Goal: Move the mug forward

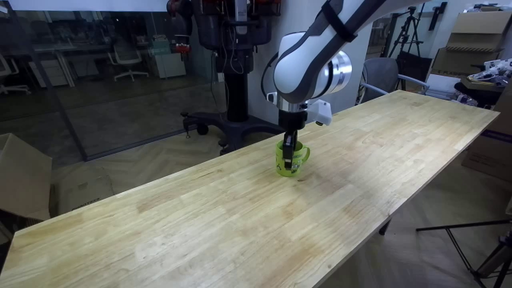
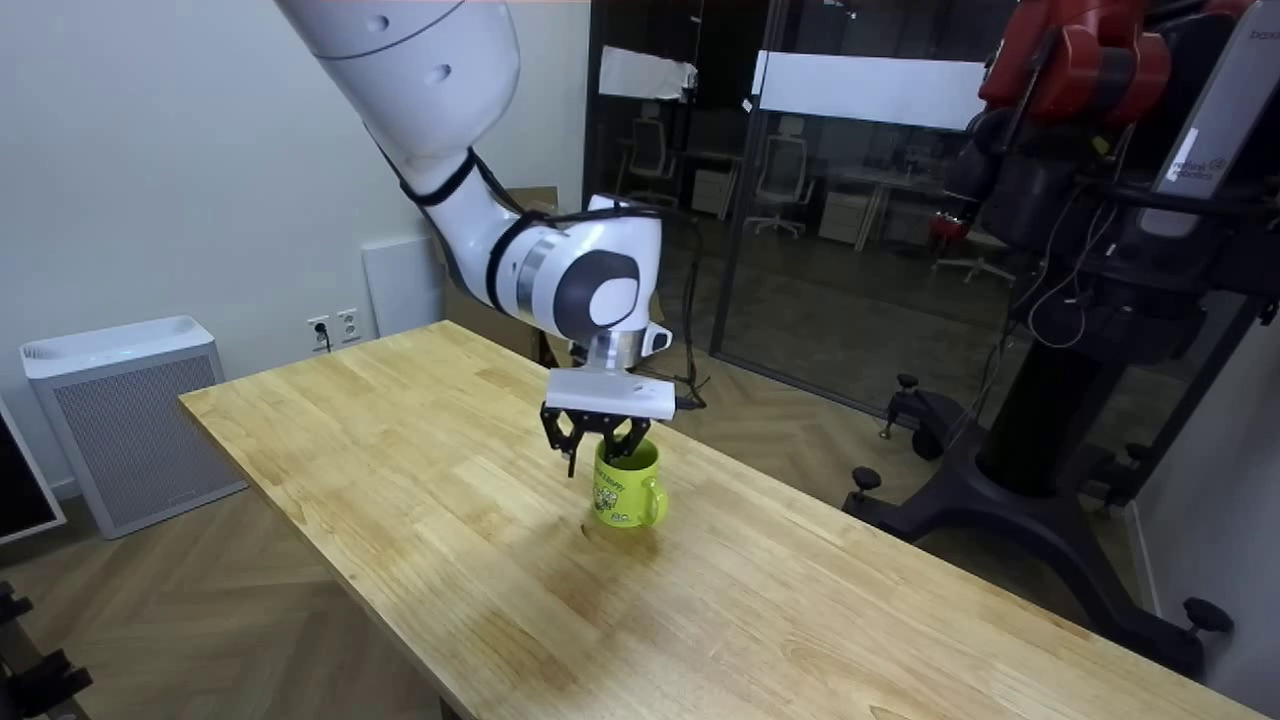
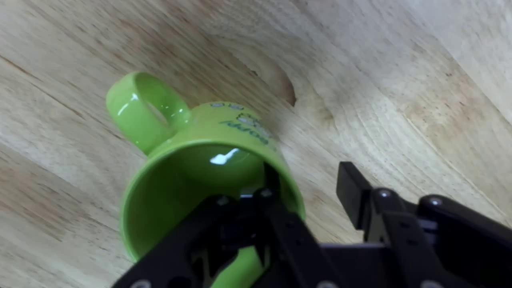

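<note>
Gripper (image 3: 310,188) spread; one finger (image 3: 272,178) inside green mug (image 3: 200,168).

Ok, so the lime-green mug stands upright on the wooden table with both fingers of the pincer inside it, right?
Not quite: the pincer has only one finger inside the lime-green mug; the other finger is outside, as the wrist view shows. The mug does stand upright on the wooden table.
</note>
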You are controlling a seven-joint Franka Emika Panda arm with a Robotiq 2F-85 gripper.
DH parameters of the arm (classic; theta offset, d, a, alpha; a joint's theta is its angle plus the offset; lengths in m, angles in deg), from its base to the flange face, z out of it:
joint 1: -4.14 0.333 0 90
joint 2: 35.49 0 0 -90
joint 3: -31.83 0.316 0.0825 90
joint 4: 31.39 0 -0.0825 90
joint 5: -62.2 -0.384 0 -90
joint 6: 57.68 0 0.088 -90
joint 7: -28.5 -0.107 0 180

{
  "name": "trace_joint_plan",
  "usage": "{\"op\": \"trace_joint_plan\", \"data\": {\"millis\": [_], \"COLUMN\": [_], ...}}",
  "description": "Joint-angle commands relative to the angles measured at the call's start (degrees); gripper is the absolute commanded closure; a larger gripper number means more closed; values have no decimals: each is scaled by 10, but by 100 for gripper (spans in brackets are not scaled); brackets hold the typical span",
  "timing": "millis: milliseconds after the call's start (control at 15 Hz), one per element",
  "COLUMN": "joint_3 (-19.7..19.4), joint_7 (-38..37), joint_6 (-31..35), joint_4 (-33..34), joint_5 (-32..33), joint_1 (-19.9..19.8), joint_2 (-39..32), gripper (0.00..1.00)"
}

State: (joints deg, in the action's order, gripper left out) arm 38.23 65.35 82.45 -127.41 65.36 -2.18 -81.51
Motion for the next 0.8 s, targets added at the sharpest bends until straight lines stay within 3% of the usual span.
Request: {"op": "trace_joint_plan", "data": {"millis": [0, 67, 200, 467, 733], "joint_3": [0, 1, 3, 2, 3], "joint_7": [-9, -7, -3, -5, -12], "joint_6": [6, 2, -5, -27, -51], "joint_4": [-17, -18, -23, -59, -138], "joint_5": [10, 11, 12, 22, 29], "joint_1": [-1, -1, -2, 5, 17], "joint_2": [16, 17, 22, 52, 108], "gripper": [87, 95, 100, 97, 97]}}
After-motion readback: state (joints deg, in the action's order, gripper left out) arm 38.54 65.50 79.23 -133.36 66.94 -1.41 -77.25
